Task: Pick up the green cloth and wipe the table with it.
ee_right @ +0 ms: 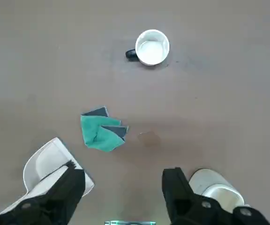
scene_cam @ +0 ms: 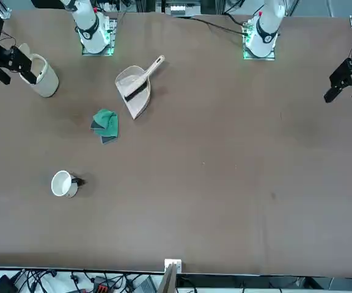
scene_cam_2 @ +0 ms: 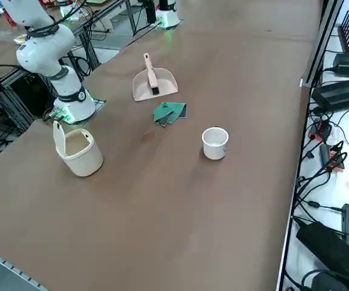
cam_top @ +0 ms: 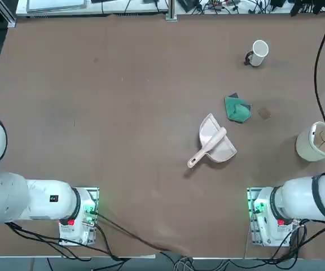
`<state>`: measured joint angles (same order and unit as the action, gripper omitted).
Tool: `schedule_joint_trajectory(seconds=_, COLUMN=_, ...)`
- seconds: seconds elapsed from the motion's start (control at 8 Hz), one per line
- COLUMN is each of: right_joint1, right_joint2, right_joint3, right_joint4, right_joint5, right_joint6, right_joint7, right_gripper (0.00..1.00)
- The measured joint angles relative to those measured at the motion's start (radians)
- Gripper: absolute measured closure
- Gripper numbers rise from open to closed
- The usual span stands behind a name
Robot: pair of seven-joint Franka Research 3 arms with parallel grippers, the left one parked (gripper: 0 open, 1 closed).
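The green cloth (cam_top: 238, 109) lies in loose folds on the table (cam_top: 123, 113), right of its middle and roughly midway between near and far, with darker grey-blue parts showing at its edges. Just right of it I can see a small brownish mark (cam_top: 264, 113), probably the spot most worth wiping, though the task names no spot. Near and to the left of the cloth sits the dustpan (cam_top: 226, 151), apart from it, with a hand brush (scene_cam_2: 151, 76) lying in it. Beyond the cloth, farther and a little right, stands the white mug (cam_top: 259, 51). Nearer and well to the right is a white bin (scene_cam_2: 82, 160).

My right gripper (ee_right: 124, 172) is up above the table on its right side, jaws spread wide with nothing between them. I judge this to be the approach: the cloth isn't picked up and the wiping hasn't begun.

Next I'd bring the gripper left and over the cloth, then come straight down and pinch a raised fold. The cloth looks thin and soft, so too high a close could catch air or only a corner, and pressing too low could scrape the tabletop. I'd watch the dustpan on the left on the way down. With a secure pinch, I'd drag the cloth flat across the mark.
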<state>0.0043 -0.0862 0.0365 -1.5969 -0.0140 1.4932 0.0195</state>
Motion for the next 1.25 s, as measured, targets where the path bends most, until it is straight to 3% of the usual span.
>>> schedule_joint_trajectory(seconds=1.25, right_joint1=0.007, right_joint2=-0.001, right_joint3=0.007, right_joint4=0.0, right_joint5=0.0, right_joint6=-0.001, right_joint7=0.0, right_gripper=0.0)
